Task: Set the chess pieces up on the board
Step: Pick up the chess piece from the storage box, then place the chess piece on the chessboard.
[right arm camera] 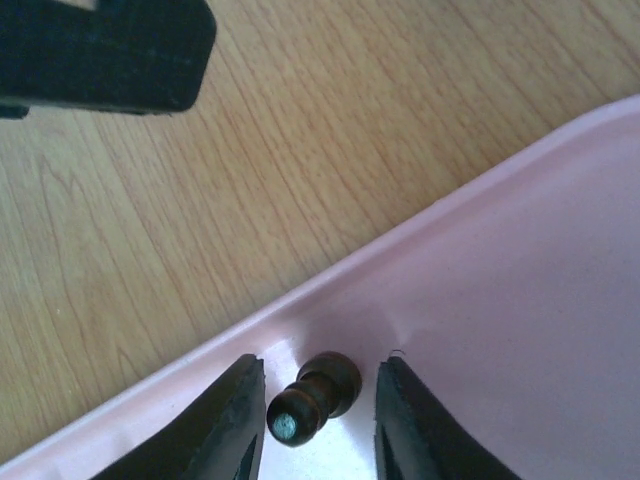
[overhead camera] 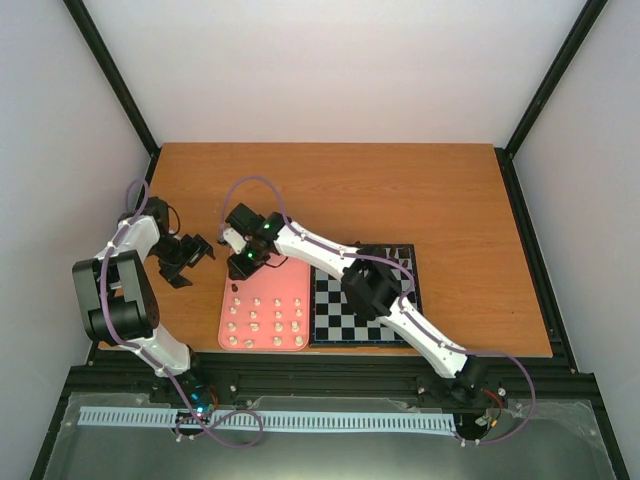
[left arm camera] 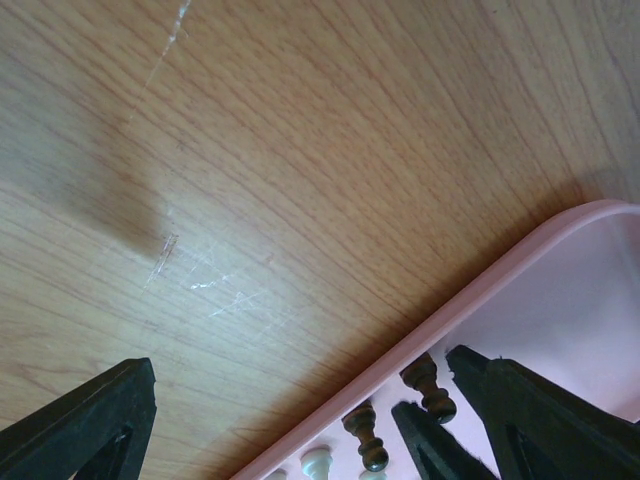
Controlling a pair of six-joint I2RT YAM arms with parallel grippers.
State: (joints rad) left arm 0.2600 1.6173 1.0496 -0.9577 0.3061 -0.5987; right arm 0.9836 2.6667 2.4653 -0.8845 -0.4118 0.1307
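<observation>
The board [overhead camera: 335, 312] lies right of a pink tray [overhead camera: 290, 285], with my right arm stretched across it. Several cream chess pieces [overhead camera: 255, 325] stand in rows in the tray. My right gripper [overhead camera: 242, 266] is at the tray's far-left corner. In the right wrist view it [right arm camera: 322, 368] stands open around one dark piece [right arm camera: 315, 392], a narrow gap showing on each side. My left gripper [overhead camera: 188, 256] hovers wide open over bare wood just left of the tray. Its wrist view shows two dark pieces [left arm camera: 427, 385] and a cream one [left arm camera: 318, 463] inside the tray rim [left arm camera: 500, 280].
Another dark piece [overhead camera: 233, 287] stands in the tray near its left rim. A few small pieces [overhead camera: 398, 251] show at the board's far edge. Black frame rails [overhead camera: 525, 260] border the wooden table [overhead camera: 350, 190].
</observation>
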